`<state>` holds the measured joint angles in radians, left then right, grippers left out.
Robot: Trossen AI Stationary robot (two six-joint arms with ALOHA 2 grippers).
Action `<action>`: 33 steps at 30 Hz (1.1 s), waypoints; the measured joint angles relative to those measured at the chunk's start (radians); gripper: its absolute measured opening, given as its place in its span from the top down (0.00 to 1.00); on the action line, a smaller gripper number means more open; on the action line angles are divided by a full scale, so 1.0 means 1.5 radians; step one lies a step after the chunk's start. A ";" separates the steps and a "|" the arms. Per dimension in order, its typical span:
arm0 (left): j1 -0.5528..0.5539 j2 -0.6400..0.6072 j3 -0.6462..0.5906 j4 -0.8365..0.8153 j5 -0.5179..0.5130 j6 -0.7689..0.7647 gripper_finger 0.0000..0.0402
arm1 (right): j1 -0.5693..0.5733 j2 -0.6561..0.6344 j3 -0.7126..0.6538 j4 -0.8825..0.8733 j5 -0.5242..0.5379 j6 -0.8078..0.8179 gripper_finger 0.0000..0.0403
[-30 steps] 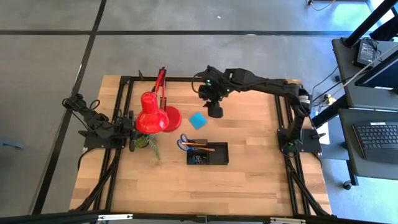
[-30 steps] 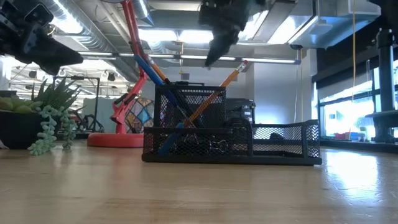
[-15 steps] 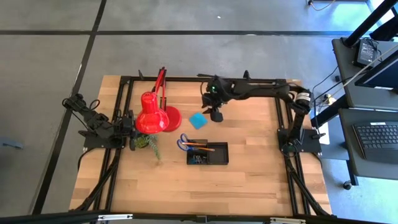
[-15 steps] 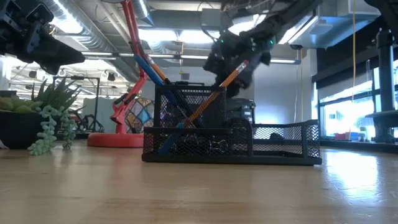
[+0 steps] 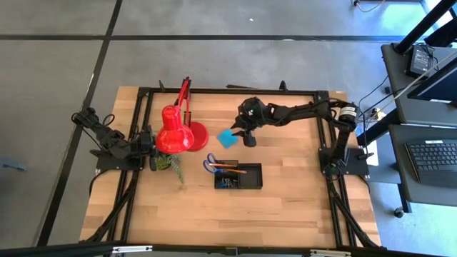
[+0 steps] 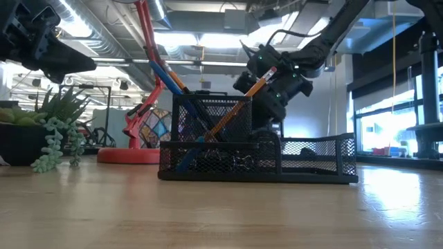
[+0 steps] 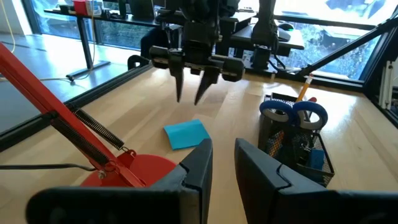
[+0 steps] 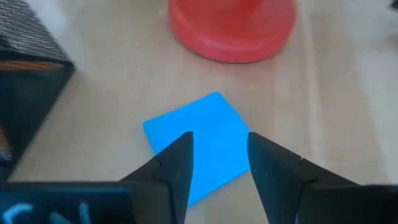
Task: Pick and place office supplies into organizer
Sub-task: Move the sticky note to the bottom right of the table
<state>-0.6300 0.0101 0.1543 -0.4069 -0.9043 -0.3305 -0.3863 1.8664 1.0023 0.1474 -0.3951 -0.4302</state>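
The light-blue note pad (image 5: 227, 138) lies flat on the table beside the red lamp's base. My right gripper (image 5: 248, 137) hovers just above it, open, slanting down to the left; in the right wrist view its fingers (image 8: 177, 163) stand over the note pad (image 8: 200, 138) without touching. The left wrist view shows the same gripper (image 7: 189, 99) above the pad (image 7: 186, 133). The black mesh organizer (image 5: 239, 176) holds blue-handled scissors (image 5: 211, 164), an orange pencil and small dark items. My left gripper (image 5: 148, 143) waits open at the table's left edge.
The red desk lamp (image 5: 173, 130) stands just left of the note pad, its round base (image 8: 231, 28) close to it. A small green potted plant (image 5: 168, 163) sits by my left gripper. The organizer (image 6: 256, 152) stands toward the near edge from the pad. Bare wood lies to the right.
My right gripper has come down from high over the table toward the note pad, shifting slightly toward the near edge. In the low view it dropped from the top of the picture to behind the organizer. The note pad has stayed in place.
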 joint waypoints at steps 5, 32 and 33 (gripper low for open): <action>0.000 0.000 0.000 0.001 -0.002 0.000 0.85 | 0.008 0.000 0.000 0.000 0.000 0.041 0.62; 0.000 0.000 0.000 -0.001 -0.031 0.002 0.84 | 0.047 0.110 0.055 -0.098 0.119 0.039 0.62; 0.000 0.000 0.000 -0.001 -0.031 0.002 0.85 | 0.046 0.107 0.055 -0.114 0.119 0.039 0.62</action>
<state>-0.6303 0.0101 0.1543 -0.4080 -0.9508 -0.3272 -0.3167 2.0275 1.0851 -0.0241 -0.2159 -0.3717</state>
